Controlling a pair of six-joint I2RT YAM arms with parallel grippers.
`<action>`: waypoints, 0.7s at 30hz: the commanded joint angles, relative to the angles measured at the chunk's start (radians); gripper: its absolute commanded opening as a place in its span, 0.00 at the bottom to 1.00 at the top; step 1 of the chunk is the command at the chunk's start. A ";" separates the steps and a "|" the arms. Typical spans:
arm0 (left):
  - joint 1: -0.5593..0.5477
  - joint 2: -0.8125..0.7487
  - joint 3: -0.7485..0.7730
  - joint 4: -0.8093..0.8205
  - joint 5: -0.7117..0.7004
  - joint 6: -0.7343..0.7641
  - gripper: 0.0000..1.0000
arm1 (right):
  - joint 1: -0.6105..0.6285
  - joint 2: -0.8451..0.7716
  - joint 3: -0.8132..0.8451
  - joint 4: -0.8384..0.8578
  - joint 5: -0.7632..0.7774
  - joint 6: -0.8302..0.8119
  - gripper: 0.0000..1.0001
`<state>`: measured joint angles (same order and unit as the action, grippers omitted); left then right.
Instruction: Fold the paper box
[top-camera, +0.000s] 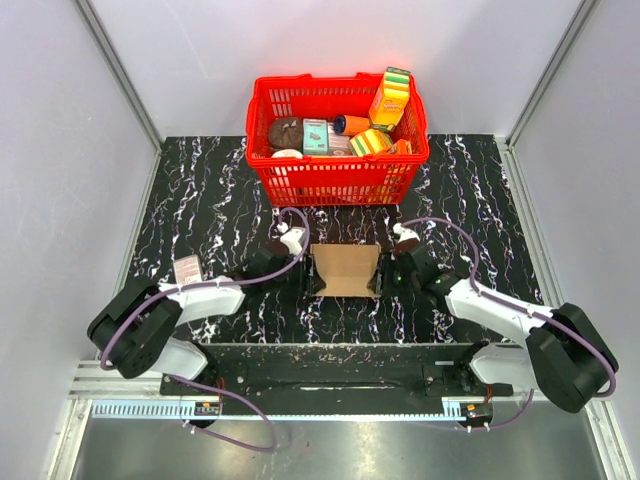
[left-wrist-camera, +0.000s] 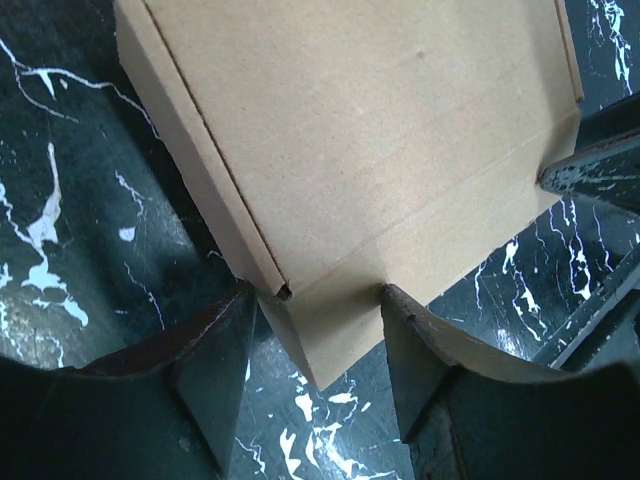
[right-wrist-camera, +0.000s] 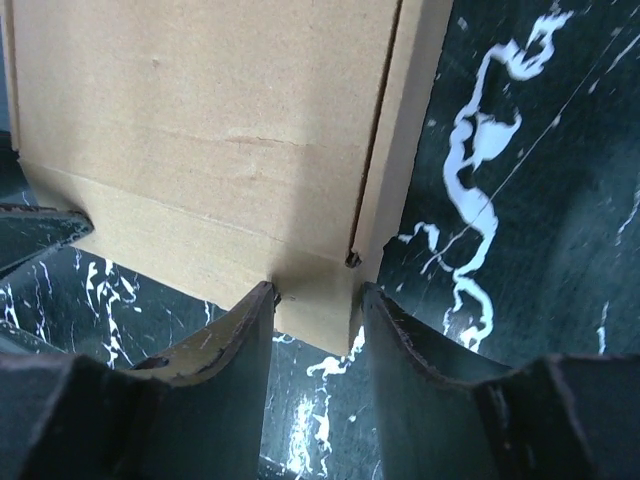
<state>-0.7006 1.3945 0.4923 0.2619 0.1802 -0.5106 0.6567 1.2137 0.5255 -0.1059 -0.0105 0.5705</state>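
The paper box (top-camera: 345, 268) is a plain brown cardboard box, partly folded up, on the black marble table, between the two arms. My left gripper (top-camera: 312, 273) is at its left edge and my right gripper (top-camera: 382, 271) at its right edge. In the left wrist view the box (left-wrist-camera: 370, 130) fills the top, and a short side flap (left-wrist-camera: 330, 325) sits between the fingers of the left gripper (left-wrist-camera: 318, 295), both tips touching it. In the right wrist view the right gripper (right-wrist-camera: 318, 290) clamps a similar flap (right-wrist-camera: 315, 300) of the box (right-wrist-camera: 200, 120).
A red plastic basket (top-camera: 338, 182) holding several colourful packages stands just behind the box. A small pale card (top-camera: 187, 268) lies on the table (top-camera: 200, 200) by the left arm. Grey walls close in both sides and the back.
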 joint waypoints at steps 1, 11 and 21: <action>-0.002 0.043 0.064 0.077 -0.019 0.035 0.57 | -0.063 0.017 0.056 0.083 -0.045 -0.069 0.47; 0.084 0.152 0.135 0.140 0.018 0.046 0.57 | -0.152 0.187 0.152 0.172 -0.141 -0.144 0.48; 0.150 0.271 0.244 0.172 0.070 0.066 0.58 | -0.236 0.300 0.221 0.247 -0.189 -0.178 0.49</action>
<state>-0.5617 1.6260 0.6701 0.3588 0.2100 -0.4702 0.4557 1.4811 0.6849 0.0620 -0.1574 0.4297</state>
